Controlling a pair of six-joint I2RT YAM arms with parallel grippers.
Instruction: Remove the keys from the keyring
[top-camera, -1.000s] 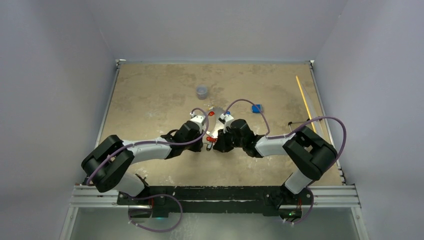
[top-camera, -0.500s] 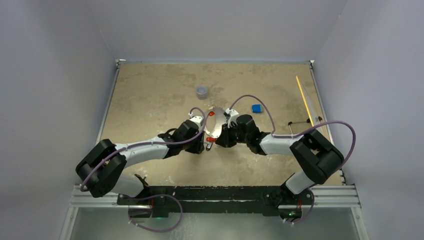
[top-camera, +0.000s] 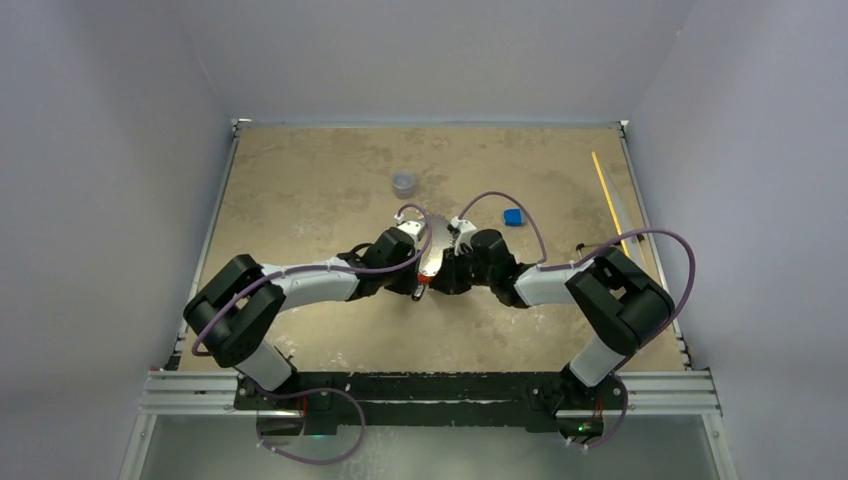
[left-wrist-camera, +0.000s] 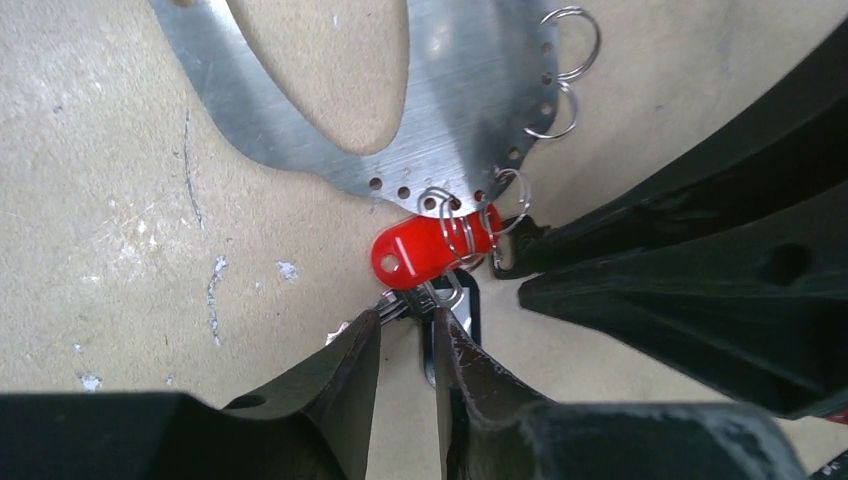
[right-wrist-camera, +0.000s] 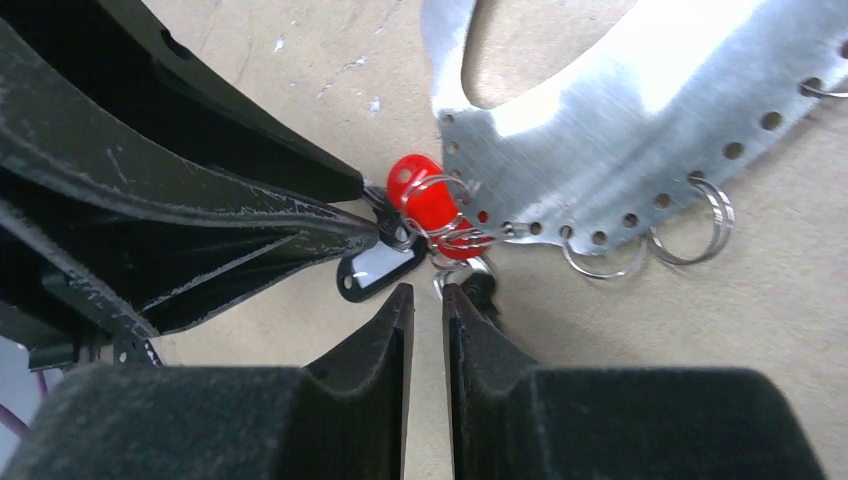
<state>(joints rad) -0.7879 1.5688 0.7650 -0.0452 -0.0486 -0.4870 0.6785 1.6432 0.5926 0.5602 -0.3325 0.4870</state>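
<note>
Both arms reach in from the near edge of the worktop (top-camera: 300, 200), claws nose to nose at its middle.

Left claw (left-wrist-camera: 408, 322): fingers a narrow slit apart, tips right at the keys (left-wrist-camera: 400, 302). Black tag (right-wrist-camera: 372, 272) lies at the slit. Can't tell if it's pinching anything.

Right claw (right-wrist-camera: 427, 293): same story. Thin slit with worktop visible through it, tips up against a wire ring of the bunch. Grasping or not, can't tell.

Keys sit at the near end of the keyring (left-wrist-camera: 470, 90), on small wire rings through its edge holes. Red tag (left-wrist-camera: 425, 250) lies across the bunch between the two claws' tips, overlapped by wire rings. It's tight: each claw's fingers crowd the other's side of the bunch.

Two more wire rings (left-wrist-camera: 560, 105) sit further along the keyring's rim.

Beyond: blue block (top-camera: 513, 217) right of centre, grey cup (top-camera: 404, 183) further back, yellow stick (top-camera: 607, 192) along the right edge toward the far right corner.
</note>
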